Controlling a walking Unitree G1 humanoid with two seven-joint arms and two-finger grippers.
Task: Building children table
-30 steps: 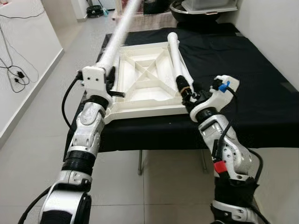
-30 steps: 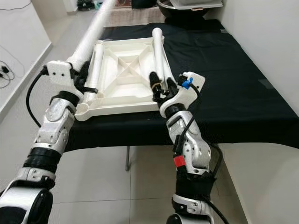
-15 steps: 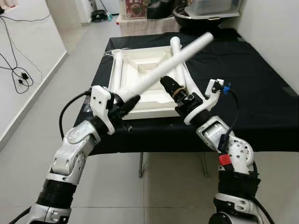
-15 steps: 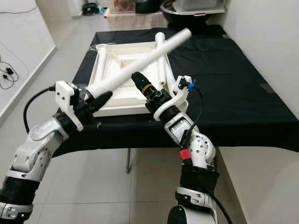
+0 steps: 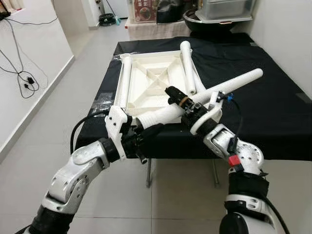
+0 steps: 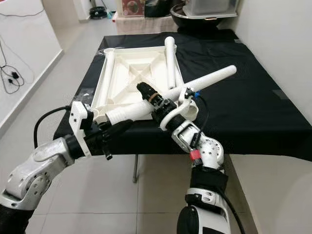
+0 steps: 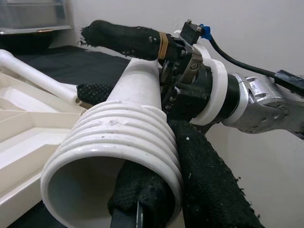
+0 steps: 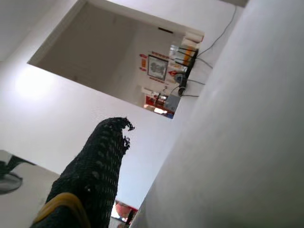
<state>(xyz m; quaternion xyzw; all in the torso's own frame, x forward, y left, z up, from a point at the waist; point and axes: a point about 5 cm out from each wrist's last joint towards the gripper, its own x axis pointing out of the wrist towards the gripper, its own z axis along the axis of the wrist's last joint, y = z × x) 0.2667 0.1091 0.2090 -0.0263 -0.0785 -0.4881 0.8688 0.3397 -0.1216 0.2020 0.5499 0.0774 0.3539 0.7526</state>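
Observation:
An upturned white table top (image 5: 156, 80) lies on the black-covered table (image 5: 263, 112), with one white leg (image 5: 126, 78) along its left side and another (image 5: 187, 66) along its right. A third white leg (image 5: 229, 86) slants low over the table's front edge. Its ribbed hollow end (image 7: 114, 142) is at the left gripper (image 5: 153, 129), which is shut on it in front of the table. The right gripper (image 5: 174, 95) is shut on the same leg a little further along, one finger (image 7: 123, 39) over the top.
A dark basin and a clear box (image 5: 219, 12) stand beyond the table's far end. Grey tiled floor (image 5: 73, 73) runs down the left, with cables (image 5: 22, 78) by the white wall. Another white wall (image 5: 287, 29) stands close on the right.
The held leg has swung down from pointing steeply up and away to slanting low to the right. The left gripper dropped before the table; the right gripper left the lying leg and took the held one.

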